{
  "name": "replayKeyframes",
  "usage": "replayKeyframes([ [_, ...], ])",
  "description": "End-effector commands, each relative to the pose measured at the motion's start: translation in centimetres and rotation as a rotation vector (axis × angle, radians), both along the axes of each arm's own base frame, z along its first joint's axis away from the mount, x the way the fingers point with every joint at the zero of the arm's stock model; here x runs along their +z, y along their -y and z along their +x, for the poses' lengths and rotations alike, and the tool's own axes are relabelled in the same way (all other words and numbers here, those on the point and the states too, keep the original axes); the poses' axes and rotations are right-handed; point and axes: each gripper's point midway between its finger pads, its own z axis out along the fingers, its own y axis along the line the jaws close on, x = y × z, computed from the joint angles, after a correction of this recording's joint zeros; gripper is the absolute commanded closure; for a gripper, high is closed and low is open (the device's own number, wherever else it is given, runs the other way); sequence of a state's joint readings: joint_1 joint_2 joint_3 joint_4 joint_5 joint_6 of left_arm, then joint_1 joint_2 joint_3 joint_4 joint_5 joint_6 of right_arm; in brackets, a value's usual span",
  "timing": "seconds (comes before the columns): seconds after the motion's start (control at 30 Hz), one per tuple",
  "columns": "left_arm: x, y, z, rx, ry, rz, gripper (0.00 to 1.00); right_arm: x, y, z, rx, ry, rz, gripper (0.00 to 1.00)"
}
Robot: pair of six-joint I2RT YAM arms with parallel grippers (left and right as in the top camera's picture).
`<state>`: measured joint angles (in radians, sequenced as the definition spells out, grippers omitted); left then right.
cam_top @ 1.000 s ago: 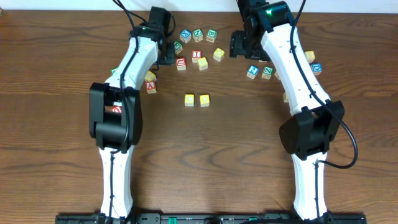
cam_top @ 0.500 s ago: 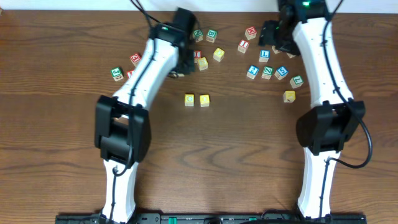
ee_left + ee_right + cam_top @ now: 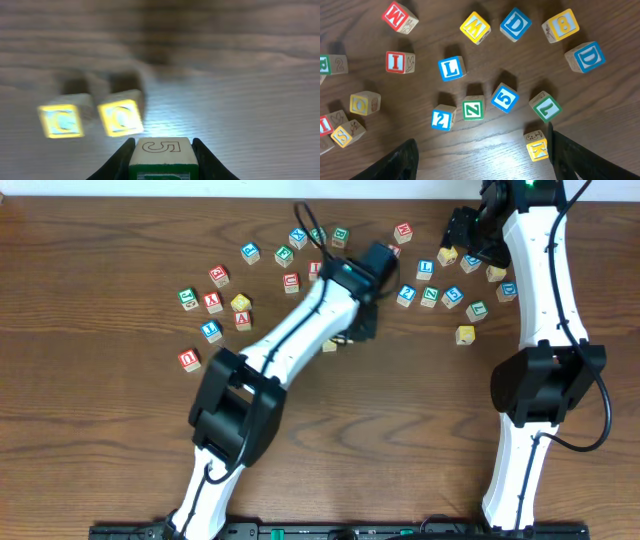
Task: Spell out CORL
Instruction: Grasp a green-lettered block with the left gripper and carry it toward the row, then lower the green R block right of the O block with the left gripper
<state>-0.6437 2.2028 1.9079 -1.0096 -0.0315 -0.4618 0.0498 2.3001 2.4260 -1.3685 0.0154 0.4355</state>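
Observation:
My left gripper (image 3: pixel 161 162) is shut on a wooden cube (image 3: pixel 160 150) with a green-edged face and an outlined 5 on its upper side; its letter is hidden. Just beyond it, two yellow-topped cubes (image 3: pixel 60 121) (image 3: pixel 120 118) stand side by side on the table. In the overhead view the left gripper (image 3: pixel 354 328) covers most of them; one yellow cube (image 3: pixel 328 346) peeks out. The white cube with a blue L (image 3: pixel 451 68) (image 3: pixel 425 270) lies in the right cluster. My right gripper (image 3: pixel 482 160) (image 3: pixel 462 242) is open and empty above that cluster.
Many other letter cubes lie along the back: a left group around a red A cube (image 3: pixel 212 303), a middle group (image 3: pixel 284 256), and a right group with a green L cube (image 3: pixel 545 106), a yellow K cube (image 3: pixel 537 146) and a blue 5 cube (image 3: pixel 504 97).
My left arm has swung from the back left to the table's middle, carrying the cube to the two yellow cubes. My right arm has moved right, toward the back right corner.

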Motion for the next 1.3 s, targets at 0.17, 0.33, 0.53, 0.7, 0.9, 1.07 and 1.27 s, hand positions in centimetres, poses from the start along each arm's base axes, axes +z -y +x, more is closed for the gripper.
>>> replayKeyframes([
  [0.17,-1.9,1.4,-0.1,0.086,0.065,-0.029,0.69,0.8,-0.3,-0.2,0.031,0.007,-0.001,0.21],
  [0.33,-3.2,1.0,0.8,0.101,0.121,-0.016,0.69,0.7,-0.3,-0.5,0.036,-0.004,-0.003,0.21],
  [0.53,-4.8,0.8,0.7,0.104,0.135,-0.016,0.69,0.6,-0.3,-0.7,0.037,-0.015,-0.005,0.21],
  [0.7,-5.4,0.3,1.0,0.128,0.160,-0.007,0.69,0.6,-0.3,-0.9,0.038,-0.021,-0.005,0.21],
  [0.9,-5.8,0.3,1.2,0.149,0.169,-0.005,0.69,0.5,-0.3,-1.1,0.038,-0.033,-0.005,0.21],
  [1.07,-6.5,0.2,1.1,0.159,0.157,0.003,0.69,0.4,-0.3,-1.3,0.038,-0.038,-0.005,0.21],
  [1.27,-6.9,0.2,1.1,0.158,0.153,0.006,0.63,0.4,-0.3,-1.3,0.038,-0.039,-0.005,0.21],
])
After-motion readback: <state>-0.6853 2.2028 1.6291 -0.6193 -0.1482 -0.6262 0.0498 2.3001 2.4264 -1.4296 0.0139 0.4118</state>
